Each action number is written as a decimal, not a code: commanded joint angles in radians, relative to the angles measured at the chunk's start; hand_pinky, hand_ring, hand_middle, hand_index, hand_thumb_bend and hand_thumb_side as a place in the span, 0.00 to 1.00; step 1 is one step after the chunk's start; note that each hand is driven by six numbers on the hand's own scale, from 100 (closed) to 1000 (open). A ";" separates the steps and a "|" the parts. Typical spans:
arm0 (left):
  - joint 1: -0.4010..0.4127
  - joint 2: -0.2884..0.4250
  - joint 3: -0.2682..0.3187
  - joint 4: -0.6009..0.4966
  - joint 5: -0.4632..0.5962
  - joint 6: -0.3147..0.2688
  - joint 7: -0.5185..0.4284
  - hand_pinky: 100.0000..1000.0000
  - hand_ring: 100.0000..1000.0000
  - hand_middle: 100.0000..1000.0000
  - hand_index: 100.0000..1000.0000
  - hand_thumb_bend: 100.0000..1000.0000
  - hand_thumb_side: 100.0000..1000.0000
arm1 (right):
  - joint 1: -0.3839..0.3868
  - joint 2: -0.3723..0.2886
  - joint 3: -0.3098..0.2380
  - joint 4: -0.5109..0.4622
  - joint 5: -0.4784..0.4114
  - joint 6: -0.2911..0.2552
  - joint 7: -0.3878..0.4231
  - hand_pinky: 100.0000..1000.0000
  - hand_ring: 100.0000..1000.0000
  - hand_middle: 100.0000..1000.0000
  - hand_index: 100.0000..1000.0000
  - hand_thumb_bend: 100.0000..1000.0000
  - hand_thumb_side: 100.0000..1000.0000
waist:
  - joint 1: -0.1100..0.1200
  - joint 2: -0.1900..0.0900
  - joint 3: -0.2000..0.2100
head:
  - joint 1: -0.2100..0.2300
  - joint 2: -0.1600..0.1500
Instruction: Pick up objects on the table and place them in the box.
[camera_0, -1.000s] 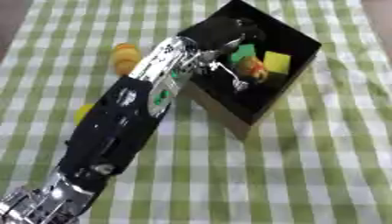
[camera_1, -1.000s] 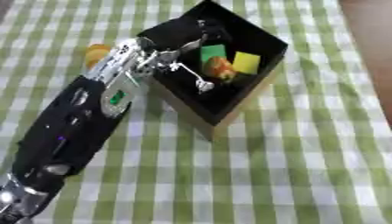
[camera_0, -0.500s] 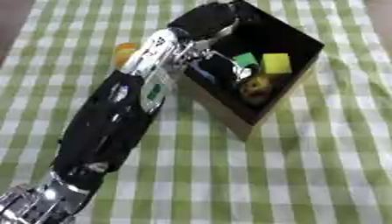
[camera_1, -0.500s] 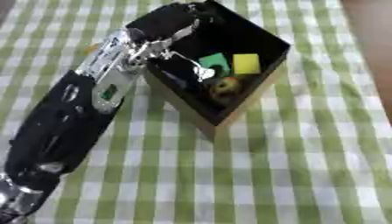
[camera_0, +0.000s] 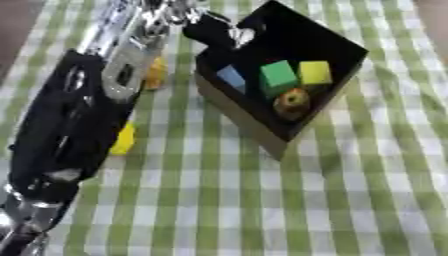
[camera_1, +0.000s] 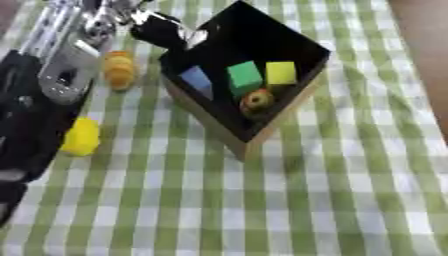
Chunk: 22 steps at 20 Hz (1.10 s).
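Left arm (camera_0: 79, 105) runs from lower left to the top of frame. Left hand (camera_1: 162, 31) sits at upper left, at the box's far-left edge; blurred, so finger state cannot be told.

Box (camera_0: 337, 50), black, upper centre on the green checked cloth (camera_0: 262, 210). Inside it: blue block (camera_1: 196, 80), green cube (camera_1: 245, 75), yellow cube (camera_1: 281, 72), round orange-brown piece (camera_1: 255, 100).

On the cloth, left of the box: orange object (camera_1: 118, 70) just beside the arm; yellow object (camera_1: 81, 136) lower, mid-left.
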 joint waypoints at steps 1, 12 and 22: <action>0.017 0.110 0.039 -0.052 0.025 0.026 -0.001 0.82 0.80 0.80 0.87 0.31 0.39 | -0.003 -0.037 -0.014 -0.016 0.009 0.001 -0.006 0.83 0.82 0.62 0.84 0.00 0.50 | -0.003 -0.027 0.007 | -0.017 0.004; 0.122 0.253 0.087 -0.032 0.105 0.037 -0.015 0.82 0.80 0.79 0.88 0.35 0.37 | 0.021 -0.052 -0.020 -0.016 0.024 0.001 -0.007 0.84 0.82 0.62 0.84 0.00 0.49 | -0.011 -0.016 0.026 | -0.057 -0.005; 0.159 0.269 0.072 0.103 0.200 0.024 -0.063 0.81 0.80 0.79 0.86 0.42 0.40 | 0.026 -0.051 -0.022 -0.016 0.028 0.006 -0.004 0.84 0.82 0.61 0.83 0.00 0.49 | -0.011 -0.008 0.021 | -0.057 -0.013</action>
